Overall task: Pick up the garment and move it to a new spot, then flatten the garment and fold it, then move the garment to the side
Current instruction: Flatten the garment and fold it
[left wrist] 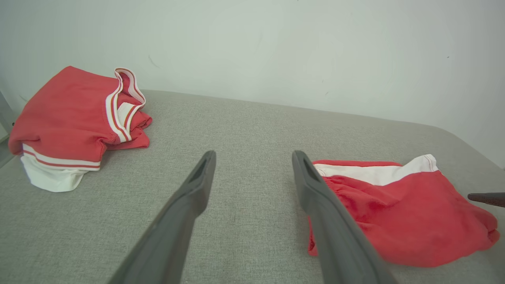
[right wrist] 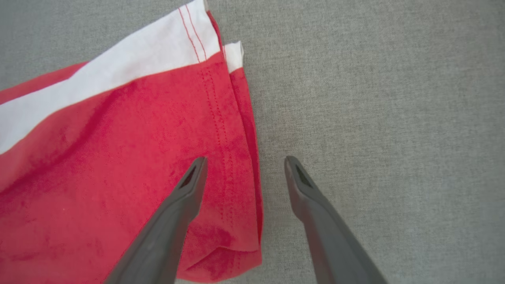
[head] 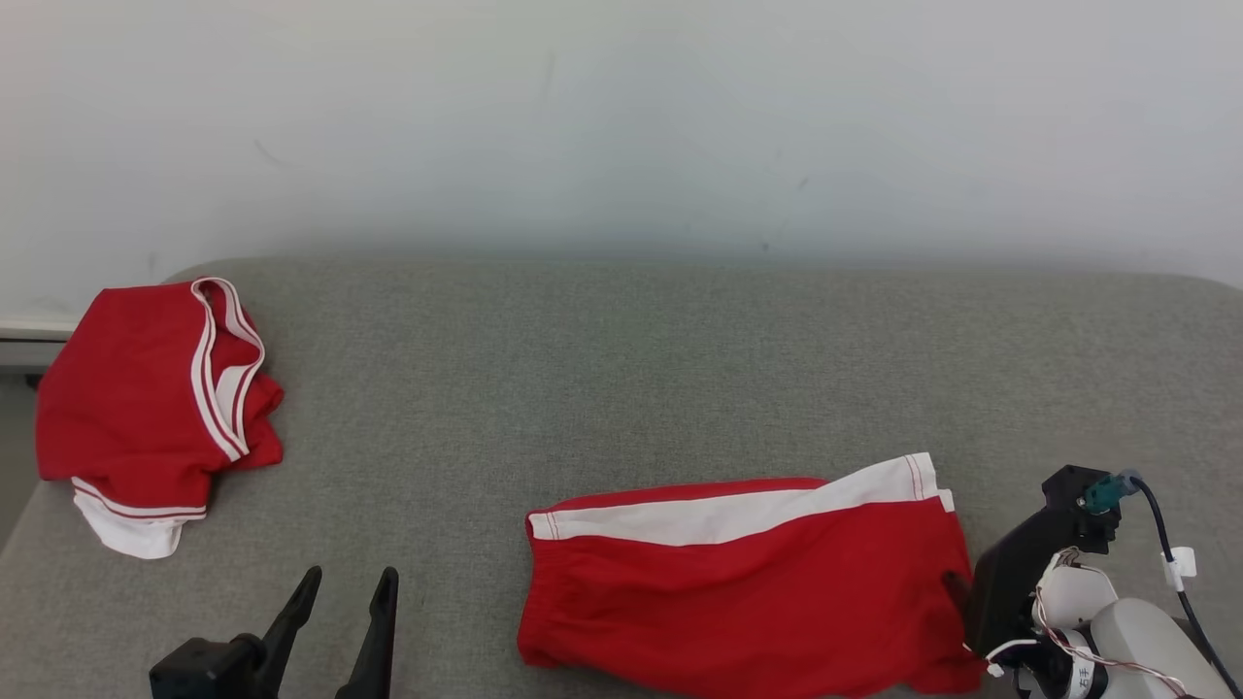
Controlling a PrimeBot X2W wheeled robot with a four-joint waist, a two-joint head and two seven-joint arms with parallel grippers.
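Note:
Red shorts point(head: 748, 582) with a white side stripe lie flat on the grey cushioned surface point(head: 631, 388), near its front and right of centre. My right gripper point(head: 957, 587) hovers at their right hem, pointing down. In the right wrist view it point(right wrist: 245, 159) is open and straddles the hem of the shorts point(right wrist: 118, 157), one finger over red cloth, the other over bare grey fabric. My left gripper point(head: 350, 578) stands open at the lower left with nothing between its fingers. From the left wrist, that gripper point(left wrist: 254, 156) points across the surface, with the shorts point(left wrist: 394, 213) to its right.
A second red garment point(head: 155, 408) with white trim lies bunched in a pile at the surface's far left edge, also seen as a heap point(left wrist: 75, 122) from the left wrist. A pale wall point(head: 621, 116) rises behind the surface. Bare grey fabric lies between the two garments.

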